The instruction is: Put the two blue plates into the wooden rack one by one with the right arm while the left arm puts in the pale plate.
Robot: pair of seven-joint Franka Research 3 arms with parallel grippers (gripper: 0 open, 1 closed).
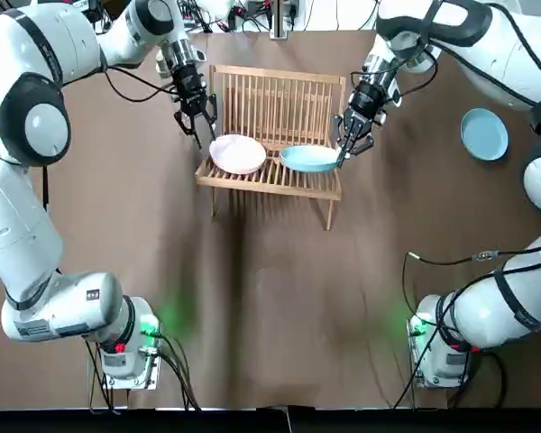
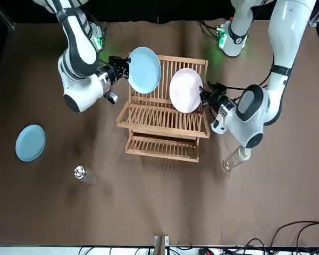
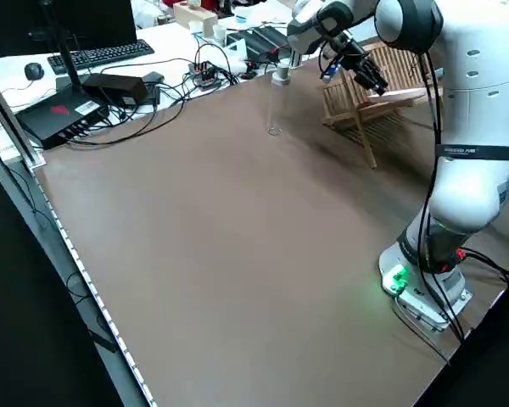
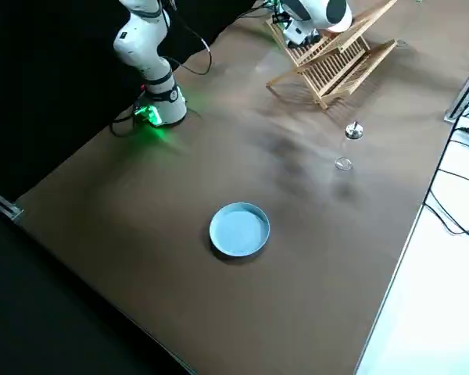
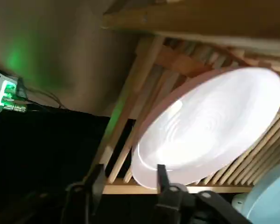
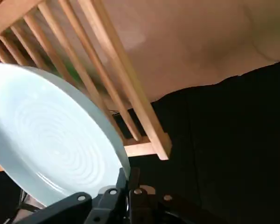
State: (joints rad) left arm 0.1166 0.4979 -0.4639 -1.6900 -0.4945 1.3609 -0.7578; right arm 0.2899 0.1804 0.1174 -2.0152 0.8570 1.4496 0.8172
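Slats of wooden rack [image 1: 275,90] bear round pale plate [image 1: 238,154], left gripper [image 1: 198,133] spread; right gripper [image 1: 343,159] pinches blue plate [image 1: 308,159]

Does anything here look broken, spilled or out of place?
Nothing stands out. The pale plate leans in the wooden rack, the right gripper holds a blue plate tilted beside it, and the other blue plate lies flat on the table, apart. No spills or damage show.

Brown table [image 2: 159,212], clear bottle [image 2: 235,158], silver-capped bottle [image 2: 82,174], keyboard [image 3: 102,55], black box [image 3: 64,114], tangled cables [image 3: 182,85]
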